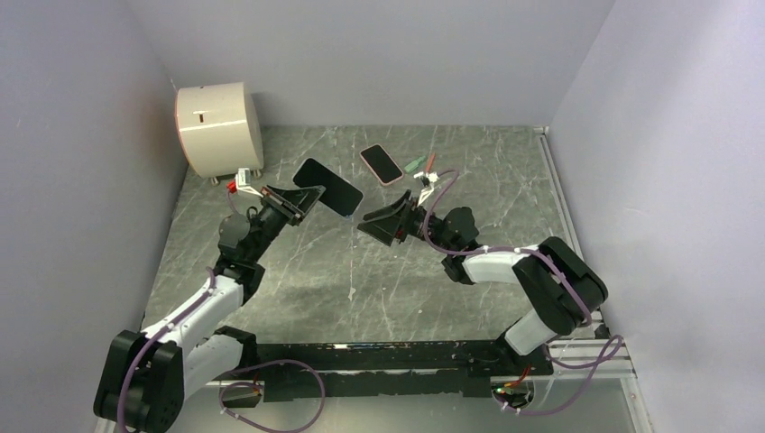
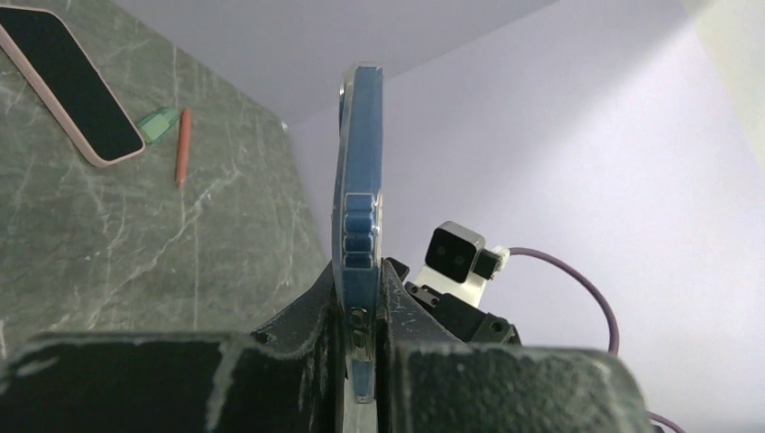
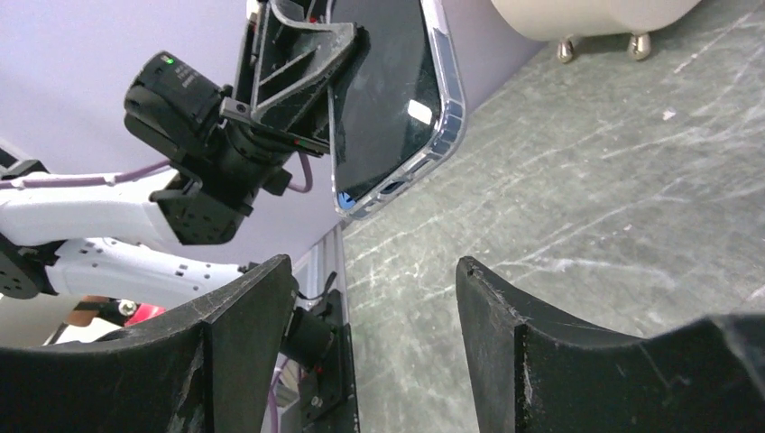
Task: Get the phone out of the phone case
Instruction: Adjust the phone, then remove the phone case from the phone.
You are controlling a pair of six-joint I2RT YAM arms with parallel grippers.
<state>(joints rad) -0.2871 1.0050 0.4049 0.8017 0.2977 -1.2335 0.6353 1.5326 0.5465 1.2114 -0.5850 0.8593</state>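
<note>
A dark-screened blue phone (image 1: 330, 187) sits in a clear phone case (image 3: 454, 115) and hangs in the air over the table. My left gripper (image 1: 302, 197) is shut on one of its long sides. In the left wrist view the phone (image 2: 359, 171) stands edge-on, pinched between the jaws of the left gripper (image 2: 359, 298). My right gripper (image 1: 374, 223) is just right of the phone, apart from it and open. In the right wrist view nothing lies between the right gripper's (image 3: 374, 275) fingers, and the phone (image 3: 383, 90) is above them.
A second phone in a pink case (image 1: 381, 163) lies flat at the back, with an orange pen (image 2: 182, 149) and a green item (image 2: 158, 124) beside it. A white drum-shaped object (image 1: 219, 129) stands at the back left. Grey walls enclose the table.
</note>
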